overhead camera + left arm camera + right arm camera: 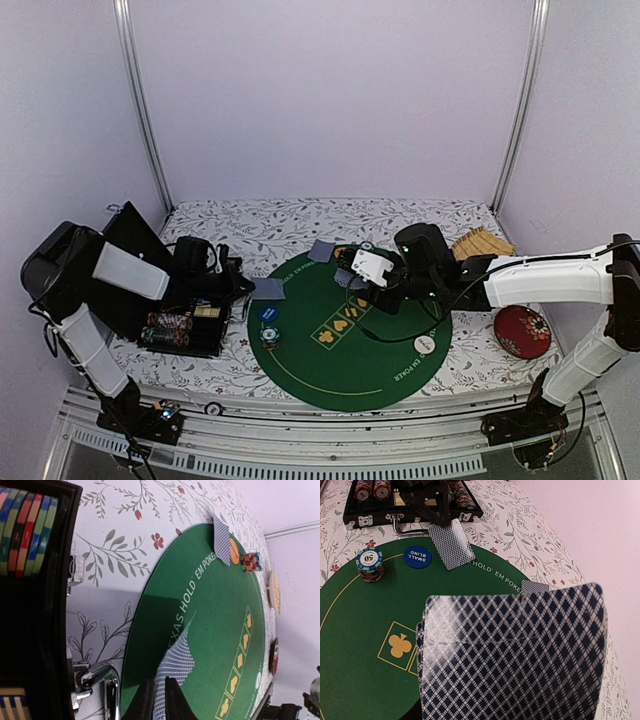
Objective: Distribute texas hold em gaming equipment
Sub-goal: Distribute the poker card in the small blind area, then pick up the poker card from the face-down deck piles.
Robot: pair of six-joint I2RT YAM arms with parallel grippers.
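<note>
Deck of cards (512, 655), grey-blue lattice backs, fills my right wrist lens. My right pincer (365, 270) is closed on it over the far middle of the mat. The deck is slightly fanned, and it hides the fingers in that view.

Green felt mat (340, 365), printed "Texas Hold 'Em Poker", lies on the flowered worktop (420, 215). Black chip case (185, 325) sits open just off the mat's left rim, with chips racked inside.

Left pincer (160, 692) is narrow, gripping a single card (176, 662) by one end, between the case and the mat. The card tilts down over the mat's left rim. I cannot tell whether its free end touches the felt.

Already laid out:
- one far card (322, 250) at the far rim, partly off the felt
- blue "Small Blind" button (417, 556) near the left rim
- chip stack (370, 565), top chip marked 50, just beside that button
- white button (424, 345) at the near right
- orange button (234, 551) at the far rim, with a second chip stack (251, 561) beside it

Judgement: the dealing step is in hand, and the left seat is being served. The layout looks partly done, with buttons and two stakes out and cards short.

The next move calls for my left pincer to lower the card flat onto the felt and release it clear of the blue button. My right pincer should hold the deck square so the next card peels off alone. The risk is the fanned deck slipping.
</note>
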